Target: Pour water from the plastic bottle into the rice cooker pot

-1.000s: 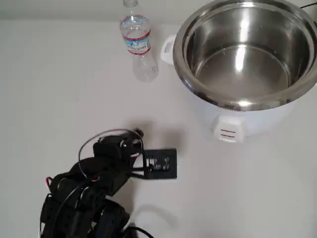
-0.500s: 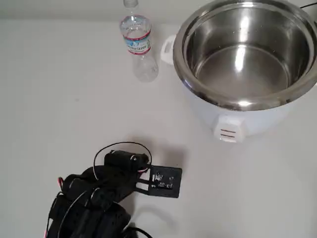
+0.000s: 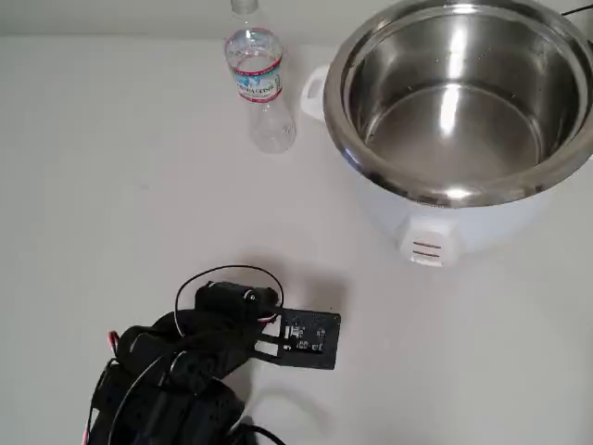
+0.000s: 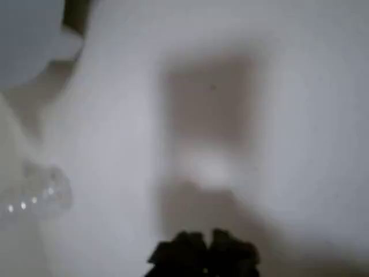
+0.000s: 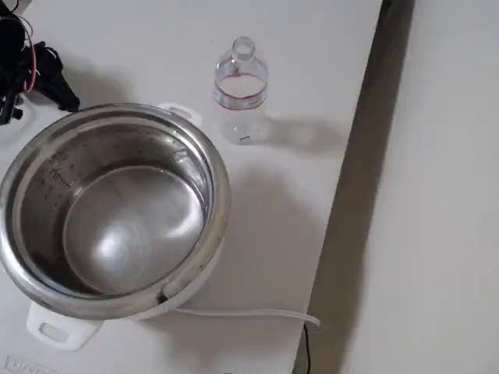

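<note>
Plastic bottle upright, uncapped; rice cooker pot empty

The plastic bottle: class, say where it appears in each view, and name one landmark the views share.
Overhead view: plastic bottle at top, left of the rice cooker pot.
Wrist view: blurred, at the left edge.
Fixed view: top centre, beyond the pot.
Shared landmark: the pot.

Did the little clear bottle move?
No. The small clear ribbed plastic bottle stands in the same spot beside the large shiny steel rice cooker pot in the overhead view.
</note>
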